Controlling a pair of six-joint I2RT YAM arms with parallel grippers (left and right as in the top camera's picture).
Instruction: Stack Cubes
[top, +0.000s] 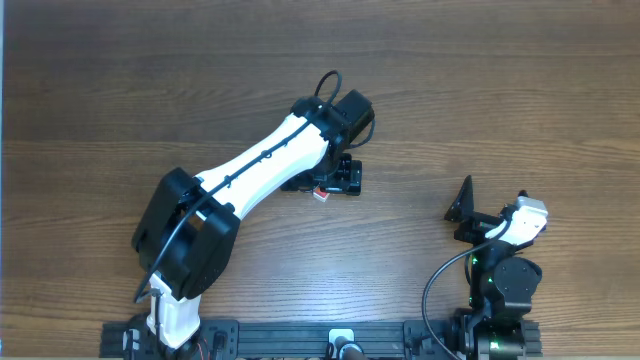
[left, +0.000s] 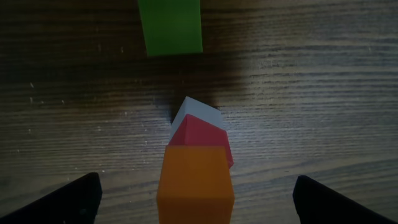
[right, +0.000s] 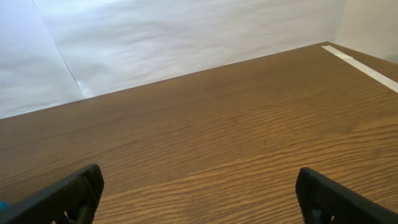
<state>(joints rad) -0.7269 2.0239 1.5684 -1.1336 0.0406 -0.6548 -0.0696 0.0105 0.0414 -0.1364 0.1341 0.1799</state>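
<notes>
Orange cube (left: 194, 183), plain and matte: nearest item in the left wrist view and the top of a three-high stack. Red cube (left: 200, 132): directly under the orange one, turned slightly out of line with it. White cube (left: 200, 109): bottom of the stack, resting on the dark wood-grain surface (left: 323, 93), one corner showing past the red cube. Green cube (left: 170, 26): alone on the surface, well apart from the stack.

My left gripper (top: 333, 181): positioned at the stack, near the middle of the surface. It is spread wide, with its black fingers (left: 71, 200) standing off to either side of the orange cube and apart from it.

My right gripper (right: 200, 198): drawn in close to its own base at the right side of the surface. It is likewise spread, with wood grain showing between its fingers.

White backdrop (right: 186, 43): stands along the far edge of the surface in the right wrist view. Pale strip (right: 364, 63): lies flat on the surface near one corner.
</notes>
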